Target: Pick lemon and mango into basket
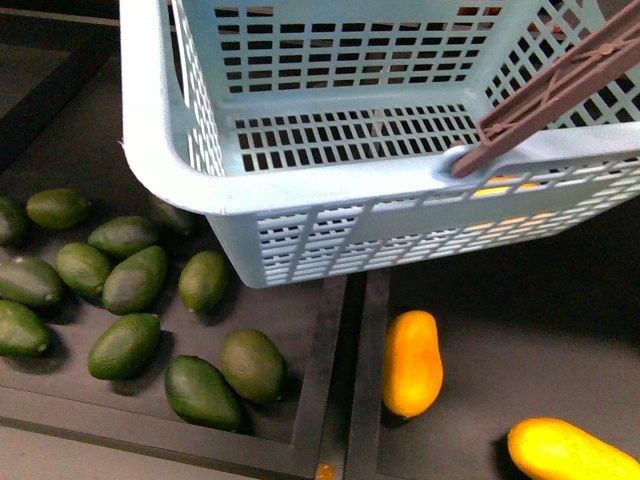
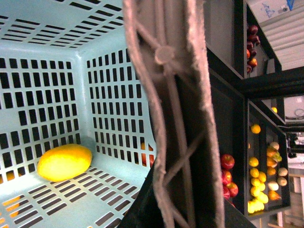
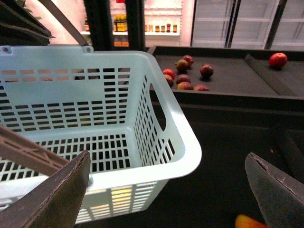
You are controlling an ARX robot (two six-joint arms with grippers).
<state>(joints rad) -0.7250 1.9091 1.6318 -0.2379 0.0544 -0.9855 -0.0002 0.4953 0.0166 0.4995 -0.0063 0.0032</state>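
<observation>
- Front view: a pale aqua slotted plastic basket (image 1: 140, 100) fills the upper part, and its brown trussed handle (image 1: 560, 85) slants up to the right.
- The elongated orange-yellow mango (image 1: 412, 362) lies on the dark tray (image 1: 500, 320) below the basket, near a second similar fruit (image 1: 570, 450).
- Dark green oval fruits (image 1: 135, 280) lie in the neighbouring tray.
- Left wrist view: the plump yellow lemon (image 2: 64, 161) lies inside the basket against a slotted wall.
- The handle crosses close to that camera, and I cannot tell the left gripper's hold.
- Right wrist view: the right gripper (image 3: 167, 154) is spread wide, its dark fingers (image 3: 61, 190) holding nothing.
</observation>
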